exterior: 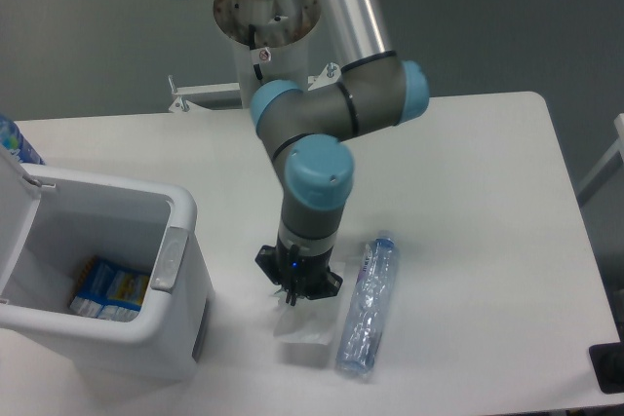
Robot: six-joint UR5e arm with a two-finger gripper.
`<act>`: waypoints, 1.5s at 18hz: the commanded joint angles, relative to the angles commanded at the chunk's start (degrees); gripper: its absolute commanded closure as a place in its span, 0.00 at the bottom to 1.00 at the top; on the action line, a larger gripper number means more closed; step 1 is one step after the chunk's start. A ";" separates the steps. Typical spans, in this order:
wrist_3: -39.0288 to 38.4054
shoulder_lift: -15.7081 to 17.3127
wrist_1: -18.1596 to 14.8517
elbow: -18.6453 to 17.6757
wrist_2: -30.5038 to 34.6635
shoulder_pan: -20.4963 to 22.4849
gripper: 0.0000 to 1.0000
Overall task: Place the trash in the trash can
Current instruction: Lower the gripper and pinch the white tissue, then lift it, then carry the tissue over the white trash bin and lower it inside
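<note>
Fixed camera, looking down on a white counter. UR5e arm reaches down from the back, wrist vertical, hand pointing straight down just over the near-centre of the counter. Fingers are dark and small under the wrist; can't tell whether they pinch anything. Directly below the hand is the white paper wrapper, pale against the white counter, its top edge at or touching the fingertips, contact unclear. Crushed clear plastic bottle lies flat just right of the wrapper, long axis running near to far, bluish cap at the far end, apart from the hand. White trash can stands at the left edge, lid hinged open to the left, grey latch tab on its right rim. Blue-and-yellow packets lie on the bin's floor. Both trash items are outside the can.
</note>
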 joint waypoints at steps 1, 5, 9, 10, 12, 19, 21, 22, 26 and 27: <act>-1.41 -0.18 0.00 1.14 -0.62 0.00 1.00; -6.24 0.17 -0.09 3.96 -4.39 1.31 1.00; -9.76 2.54 -0.09 5.89 -8.45 1.93 1.00; -11.51 3.76 -0.09 6.59 -10.28 2.02 1.00; -14.15 5.09 -0.09 7.47 -12.49 2.02 1.00; -21.89 9.40 0.00 9.67 -17.06 1.67 1.00; -23.38 10.37 0.00 10.37 -18.29 1.32 1.00; -24.61 10.46 0.00 10.64 -18.56 1.15 1.00; -27.96 11.86 0.00 10.91 -18.91 -2.10 1.00; -28.49 12.47 0.00 10.82 -18.91 -2.72 1.00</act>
